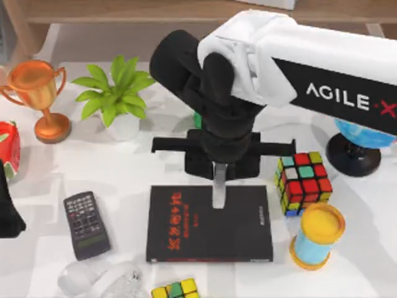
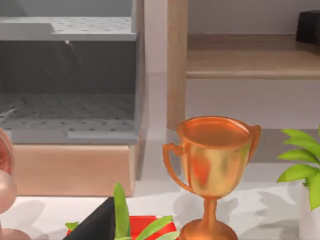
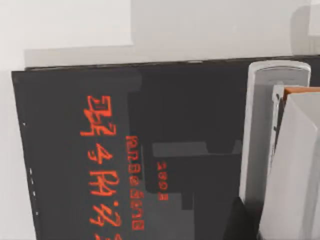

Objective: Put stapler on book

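Hanging over the book's (image 1: 209, 223) far edge, the right claw (image 1: 219, 186) is mostly hidden by its own arm; its grip is shut. A slim grey stapler (image 1: 219, 187) juts below it onto the flat, glossy black cover with red characters, on the white tabletop (image 1: 149, 167).

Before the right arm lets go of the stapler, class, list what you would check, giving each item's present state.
1. Stapler over the book, seen from the top: ok.
2. Stapler resting on the cover: cannot tell.
3. Right gripper shut on the stapler: ok.
4. Stapler away from the book's edges: not ok, it crosses the far edge.
5. Rubik's cube and calculator off the book: ok.
6. Left gripper parked near the trophy: ok.
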